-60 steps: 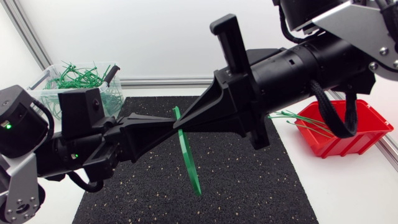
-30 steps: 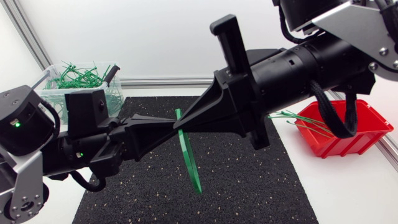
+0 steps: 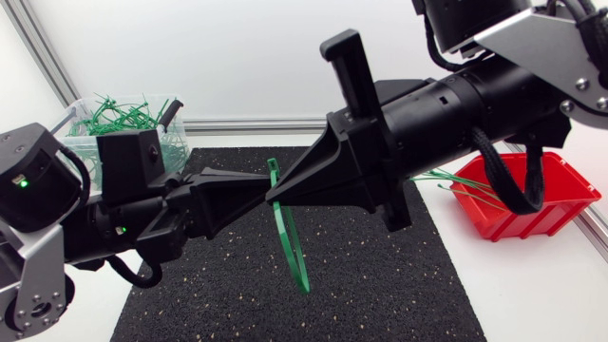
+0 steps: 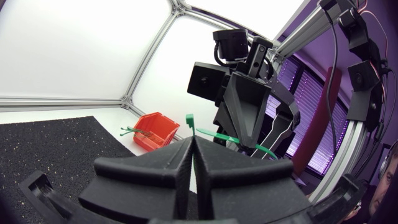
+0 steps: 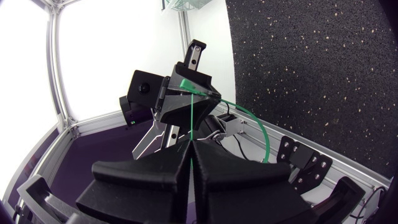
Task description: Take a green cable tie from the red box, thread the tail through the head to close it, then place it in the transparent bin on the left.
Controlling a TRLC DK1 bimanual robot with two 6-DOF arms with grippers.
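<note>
- left pincer (image 3: 256,182) pinched tight on the green cable tie (image 3: 300,275), mid-frame.
- right pincer (image 3: 277,193) clamped on it too, tips meeting the left's.
- tie bows down above the black mat (image 3: 399,285).
- red box (image 3: 532,221) at right edge, transparent bin (image 3: 68,144) upper left.

the left arm (image 3: 57,204) and right arm (image 3: 475,95) meet at mid-frame, forming a bar from the left edge to the upper right. the left gripper (image 3: 263,182) and right gripper (image 3: 274,194) both clamp the green cable tie (image 3: 290,242), whose loop hangs below them over the black mat (image 3: 399,285). the mat's lower centre and lower right lie open, as does the white tabletop (image 3: 541,294) at lower right. the left arm crowds the front of the transparent bin (image 3: 68,133). the right arm overhangs the left part of the red box (image 3: 570,195).
</note>
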